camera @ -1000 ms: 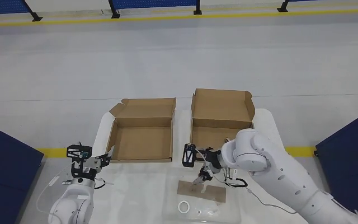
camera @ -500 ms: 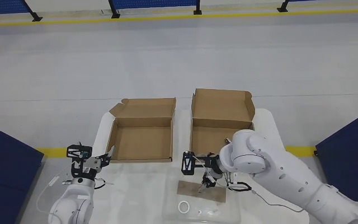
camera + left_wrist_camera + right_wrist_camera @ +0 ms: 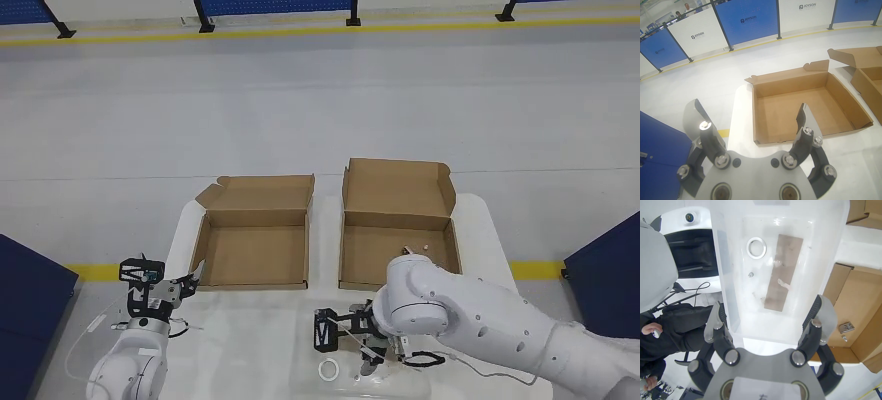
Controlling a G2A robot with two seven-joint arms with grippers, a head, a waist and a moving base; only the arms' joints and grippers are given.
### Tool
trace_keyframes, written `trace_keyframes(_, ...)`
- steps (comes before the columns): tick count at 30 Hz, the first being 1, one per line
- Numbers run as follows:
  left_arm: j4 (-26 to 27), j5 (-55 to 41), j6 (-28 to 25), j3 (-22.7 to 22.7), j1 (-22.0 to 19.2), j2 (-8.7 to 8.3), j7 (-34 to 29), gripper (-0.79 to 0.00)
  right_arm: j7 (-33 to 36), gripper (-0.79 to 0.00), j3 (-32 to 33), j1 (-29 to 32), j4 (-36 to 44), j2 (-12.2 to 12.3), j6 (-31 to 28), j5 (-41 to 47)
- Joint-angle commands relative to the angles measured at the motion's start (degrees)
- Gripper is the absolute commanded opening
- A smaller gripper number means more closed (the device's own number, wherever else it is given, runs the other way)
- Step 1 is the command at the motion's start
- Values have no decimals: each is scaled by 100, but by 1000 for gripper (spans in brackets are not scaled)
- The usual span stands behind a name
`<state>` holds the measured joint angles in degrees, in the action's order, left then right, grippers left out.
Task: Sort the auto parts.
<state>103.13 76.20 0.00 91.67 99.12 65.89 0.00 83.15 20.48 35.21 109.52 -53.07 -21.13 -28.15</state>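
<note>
Closest in, at the near edge of the white surface (image 3: 250,312), sits a clear plastic bin (image 3: 724,266). On its floor lie a silver ring (image 3: 756,248), a small bolt (image 3: 750,274) a little apart from the ring, and a flat cardboard strip (image 3: 789,249) running lengthwise beside them, with a pale scrap on it that is too small to make out. The right gripper (image 3: 768,303) hangs over one end of the bin, pointing down into it, its fingers spread wide and gripping nothing. Off at the near left corner of the surface, the left gripper (image 3: 749,104) hovers with its fingers spread apart too, aimed toward the boxes and touching none of them. Farther back stand two open cardboard boxes side by side, lids folded up behind them: the left box (image 3: 791,109) just beyond the left gripper, and the right box (image 3: 857,306) behind the bin. The sorted parts are in the right box — a small metal bracket (image 3: 847,327) with holes, lying flat on its floor near a wall, and a second small bolt (image 3: 844,337) just beside it.
</note>
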Motion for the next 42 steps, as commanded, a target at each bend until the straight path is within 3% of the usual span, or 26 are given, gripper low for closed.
trace_keyframes(1, 0, 0, 0, 0, 0, 0, 0, 0, -5, 0, -124, -69, -108, -33, -5, 120)
trace_keyframes(13, 0, 0, 0, 0, 0, 0, 0, 0, -12, 0, -327, -6, -226, -73, 24, -127)
trace_keyframes(30, 0, 0, 0, 0, 0, 0, 0, 0, -192, 0, -704, 80, -921, -531, -63, -331)
trace_keyframes(42, 0, 0, 0, 0, 0, 0, 0, 0, -309, 0, -758, 174, -944, -545, 27, -633)
